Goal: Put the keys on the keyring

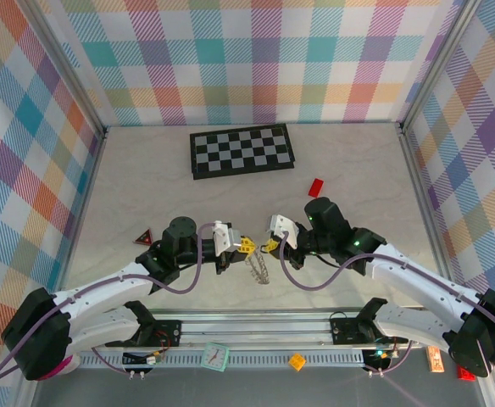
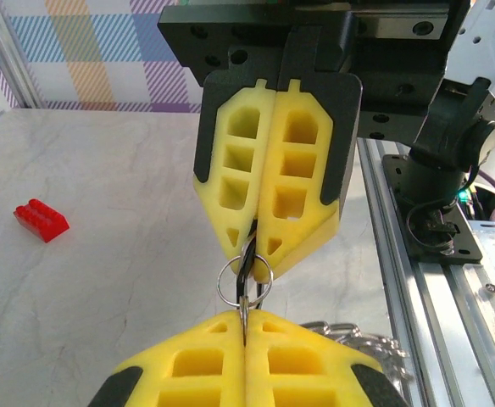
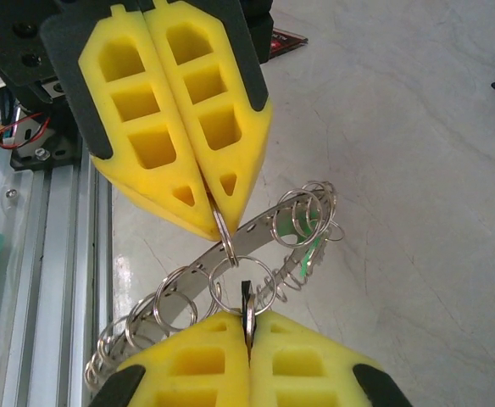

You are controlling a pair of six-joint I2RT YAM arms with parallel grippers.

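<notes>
Hanging above the table, the keyring (image 3: 260,227) dangles from one wire loop pinched in the left gripper (image 3: 217,222), whose fingers are pressed together. Just beside the keyring, the right gripper (image 3: 249,329) clamps the black key (image 3: 247,303) against a loop. The green key (image 3: 303,254) seems already threaded, while the black one looks unfinished. Beyond the keyring lie the pale marbled table (image 1: 146,186), a red block (image 1: 316,187), a chequered board (image 1: 241,150) and plaid walls (image 1: 230,59).
</notes>
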